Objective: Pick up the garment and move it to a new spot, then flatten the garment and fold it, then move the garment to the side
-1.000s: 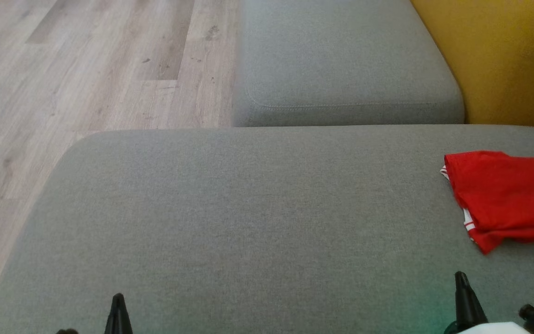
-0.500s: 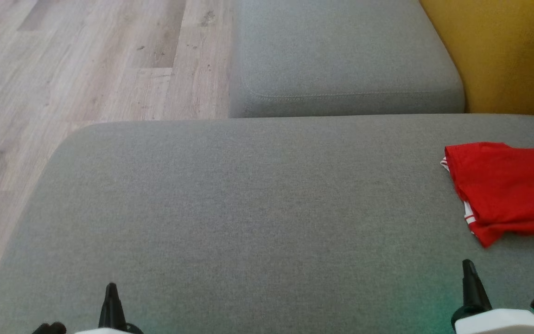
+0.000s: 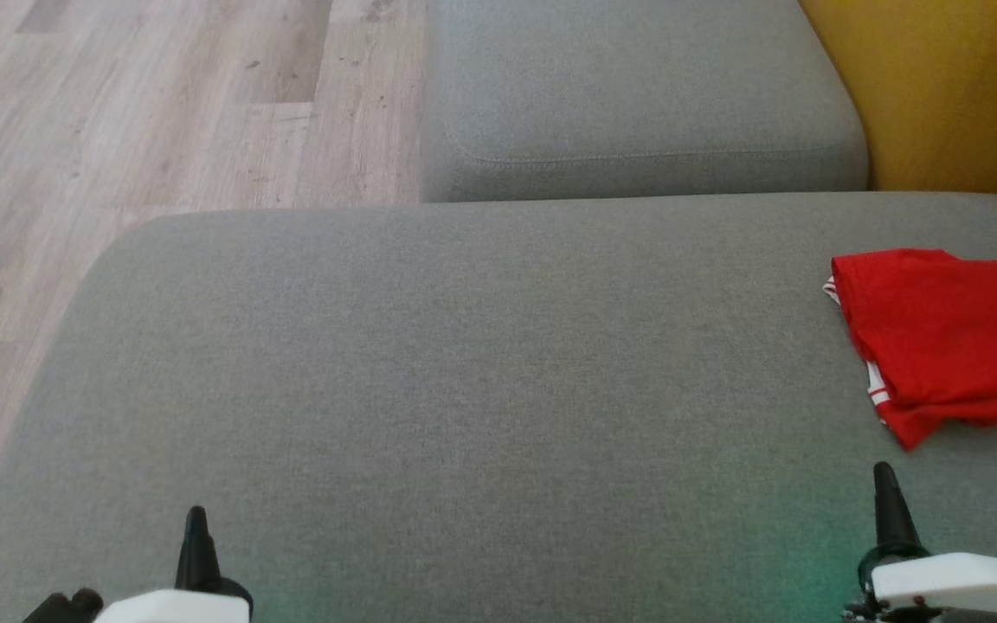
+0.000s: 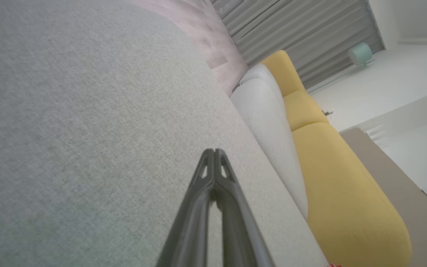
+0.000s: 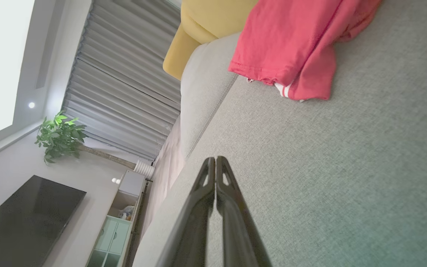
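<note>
garment (image 3: 948, 337): red, folded, lying at the far right of the grey seat cushion (image 3: 464, 389). Right edge is cut off by the head view frame. White striped trim is seen peeking out at its left edge.
garment layers: number of folds cannot be told. Upper part is cropped in the right wrist view.
left gripper (image 4: 214, 152): fingers closed tip to tip, nothing held. Well apart from the garment.
right gripper (image 5: 215, 159): fingers pressed together, empty. Near the garment, not touching it.
gripper bodies: cut off by the head view's bottom edge.
tip contact with cushion: cannot be told.
</note>
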Controlling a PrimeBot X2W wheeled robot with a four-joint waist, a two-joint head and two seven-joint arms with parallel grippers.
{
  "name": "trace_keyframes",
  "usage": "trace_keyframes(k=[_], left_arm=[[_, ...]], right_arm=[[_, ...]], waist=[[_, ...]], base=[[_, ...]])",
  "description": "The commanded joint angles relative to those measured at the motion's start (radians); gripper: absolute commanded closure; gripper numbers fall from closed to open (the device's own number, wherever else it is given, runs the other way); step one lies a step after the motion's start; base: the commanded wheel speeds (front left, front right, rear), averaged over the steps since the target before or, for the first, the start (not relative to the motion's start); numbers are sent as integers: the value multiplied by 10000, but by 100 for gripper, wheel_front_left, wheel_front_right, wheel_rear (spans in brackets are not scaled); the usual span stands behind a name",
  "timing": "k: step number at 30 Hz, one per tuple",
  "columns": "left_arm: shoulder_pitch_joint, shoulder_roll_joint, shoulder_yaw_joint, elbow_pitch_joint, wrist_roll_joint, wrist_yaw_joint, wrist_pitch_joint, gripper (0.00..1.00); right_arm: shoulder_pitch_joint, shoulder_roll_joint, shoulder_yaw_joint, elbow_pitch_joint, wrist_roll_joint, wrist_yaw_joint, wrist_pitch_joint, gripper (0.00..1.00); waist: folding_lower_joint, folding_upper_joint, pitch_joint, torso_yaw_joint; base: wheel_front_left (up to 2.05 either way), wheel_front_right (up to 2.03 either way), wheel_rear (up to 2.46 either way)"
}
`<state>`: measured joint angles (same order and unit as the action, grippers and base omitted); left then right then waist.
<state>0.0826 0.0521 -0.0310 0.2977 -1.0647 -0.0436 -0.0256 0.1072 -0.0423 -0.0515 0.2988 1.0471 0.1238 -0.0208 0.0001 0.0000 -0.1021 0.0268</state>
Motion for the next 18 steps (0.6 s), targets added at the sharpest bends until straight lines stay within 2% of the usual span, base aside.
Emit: trace_keyframes(k=[1,18], left_arm=[[-720,5,326,-370,-286,-81,86,100],[-1204,-4,784,-432,-2382,-402,617,100]], right_arm=[[-739,-56,44,-411,321,45,73,100],[-1314,-65,-229,-464,2475,55,590,100]], waist=[[0,0,36,-11],[-1,0,449,-115]], base=[[0,0,0],[0,0,0]])
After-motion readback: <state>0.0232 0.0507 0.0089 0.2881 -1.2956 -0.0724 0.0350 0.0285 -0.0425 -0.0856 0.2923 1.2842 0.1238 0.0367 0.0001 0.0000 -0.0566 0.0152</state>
